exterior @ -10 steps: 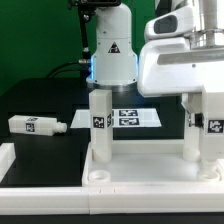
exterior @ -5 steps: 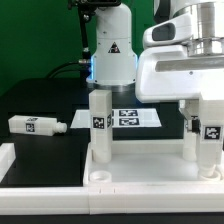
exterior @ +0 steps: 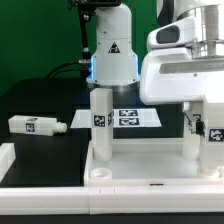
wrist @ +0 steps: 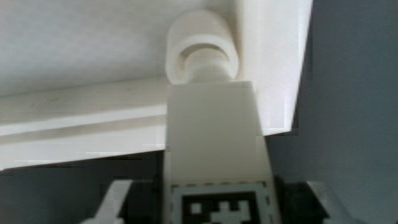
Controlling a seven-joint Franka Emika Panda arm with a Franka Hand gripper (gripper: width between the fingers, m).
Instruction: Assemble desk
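Note:
The white desk tabletop point(exterior: 135, 172) lies flat near the front of the table. One white leg point(exterior: 98, 128) with a square tag stands upright in its corner on the exterior view's left. A second tagged leg point(exterior: 211, 140) stands at the corner on the exterior view's right, and my gripper point(exterior: 205, 125) is shut on it from above. In the wrist view this leg point(wrist: 217, 140) runs from between my fingers point(wrist: 121, 200) down to a rimmed corner of the tabletop point(wrist: 89, 50). Another leg point(exterior: 35, 125) lies loose on the black table at the exterior view's left.
The marker board point(exterior: 130, 116) lies behind the tabletop, in front of the robot's base point(exterior: 110, 55). A long white border rail point(exterior: 30, 198) runs along the front and the exterior view's left edge of the table.
My gripper has sunk slightly with the leg in it, toward the tabletop's corner. The tabletop has shifted slightly away from the front rail, with the other standing leg in it; the loose leg has not moved.

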